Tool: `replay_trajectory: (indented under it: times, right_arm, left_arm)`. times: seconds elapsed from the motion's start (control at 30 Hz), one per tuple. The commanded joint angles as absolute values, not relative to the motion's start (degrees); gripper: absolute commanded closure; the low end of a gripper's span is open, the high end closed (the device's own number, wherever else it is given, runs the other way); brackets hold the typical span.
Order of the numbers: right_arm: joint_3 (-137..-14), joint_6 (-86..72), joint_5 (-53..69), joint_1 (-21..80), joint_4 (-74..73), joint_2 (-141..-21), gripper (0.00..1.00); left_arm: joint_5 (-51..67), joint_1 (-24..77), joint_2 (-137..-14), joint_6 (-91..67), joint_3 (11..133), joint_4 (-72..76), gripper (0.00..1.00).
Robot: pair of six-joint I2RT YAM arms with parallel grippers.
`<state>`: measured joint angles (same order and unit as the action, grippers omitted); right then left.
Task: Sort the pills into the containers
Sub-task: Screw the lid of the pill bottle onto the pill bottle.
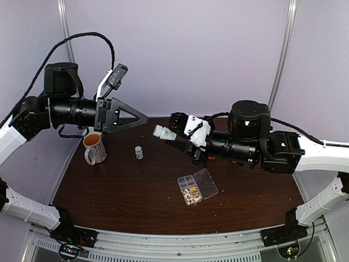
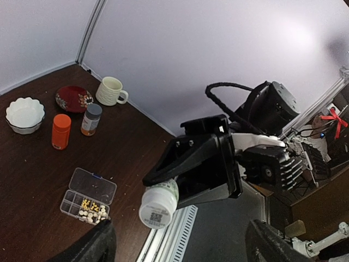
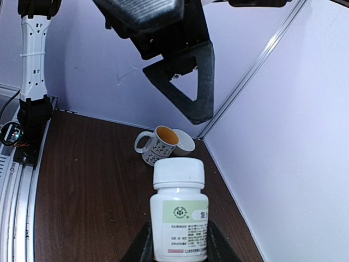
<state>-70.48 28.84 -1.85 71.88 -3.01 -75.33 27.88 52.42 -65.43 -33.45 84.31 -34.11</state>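
Two arms meet above a dark brown tabletop (image 1: 136,191) in the overhead view. The left hand (image 1: 139,117) points right, held high over a patterned mug (image 1: 94,148). The right hand (image 1: 169,134) points left and is clamped on a white pill bottle (image 1: 162,131), carried in the air. A small white bottle (image 1: 139,152) stands upright between the mug and the clear organizer box (image 1: 182,182). The box lies open near the right arm, its lid folded flat beside it, and the pills (image 1: 191,195) sit heaped in its near cells.

From the left wrist, the left hand (image 2: 180,248) shows its two dark fingers (image 2: 92,245) wide apart with nothing between them. Opposite, the right hand (image 2: 163,188) grips the white pill bottle (image 2: 158,204), cap end toward the camera. Below on the tabletop (image 2: 32,180) lies the organizer box (image 2: 94,184), its pills (image 2: 90,209) cream and yellowish. Farther off are an orange bottle (image 2: 61,131), a grey-capped amber bottle (image 2: 91,119), a white scalloped bowl (image 2: 24,113), a red plate (image 2: 73,98) and the mug (image 2: 110,90).

From the right wrist, the right hand (image 3: 179,245) squeezes the white pill bottle (image 3: 179,213) upright by its labelled body. The left hand (image 3: 185,93) hangs above, and the mug (image 3: 158,144) stands beyond.
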Motion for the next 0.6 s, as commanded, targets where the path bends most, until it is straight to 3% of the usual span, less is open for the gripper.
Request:
replay_trajectory:
  times: [0.0, 0.2, 0.57]
  right_arm:
    - [-72.9, 31.1, -5.5, 72.8, -0.9, -75.6, 1.0]
    - [-73.9, 31.9, -6.4, 73.5, -0.6, -76.5, 1.0]
    - [-75.4, 33.0, -6.1, 74.1, -1.0, -78.0, 1.0]
  left_arm:
    - [32.6, 52.0, -66.9, -37.2, 84.4, -33.0, 0.18]
    - [33.6, 52.1, -67.7, -38.2, 83.5, -31.8, 0.29]
    - [33.4, 52.0, -67.9, -38.4, 83.1, -31.5, 0.27]
